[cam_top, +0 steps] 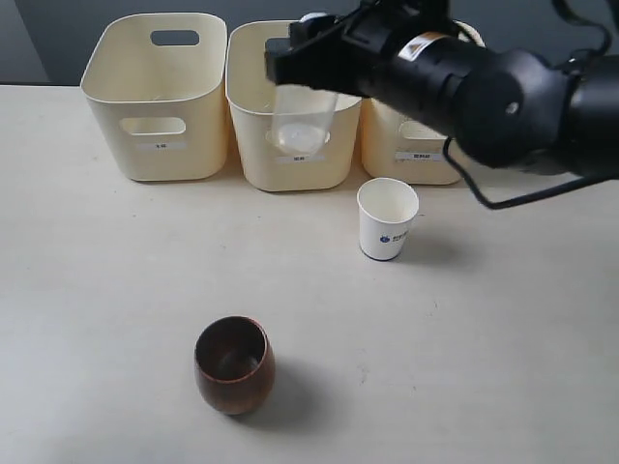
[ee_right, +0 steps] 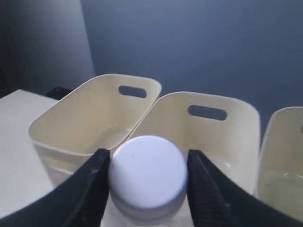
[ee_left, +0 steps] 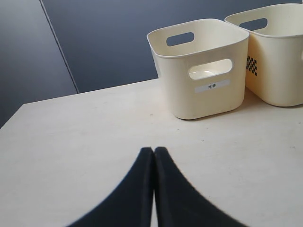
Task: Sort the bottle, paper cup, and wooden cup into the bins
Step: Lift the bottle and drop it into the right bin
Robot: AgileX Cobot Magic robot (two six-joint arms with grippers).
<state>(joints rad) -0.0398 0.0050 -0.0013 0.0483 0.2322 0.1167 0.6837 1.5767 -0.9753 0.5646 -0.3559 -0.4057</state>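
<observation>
The clear bottle (cam_top: 302, 121) hangs upright in the air at the front of the middle bin (cam_top: 253, 126), its lower part in front of that bin's wall. My right gripper (cam_top: 308, 53) is shut on the bottle's white cap (ee_right: 148, 172), with a black fingertip (ee_right: 97, 165) on each side. The white paper cup (cam_top: 387, 218) stands on the table in front of the right bin (cam_top: 411, 145). Nearer the front stands the dark wooden cup (cam_top: 234, 364). My left gripper (ee_left: 154, 150) is shut on nothing, well above the table and out of the exterior view.
The left bin (cam_top: 155, 97) stands beside the middle one, all three in a row along the table's back edge. My right arm (cam_top: 503, 97) reaches across above the right bin, a black cable (cam_top: 484, 198) hanging from it. A dark wall stands behind.
</observation>
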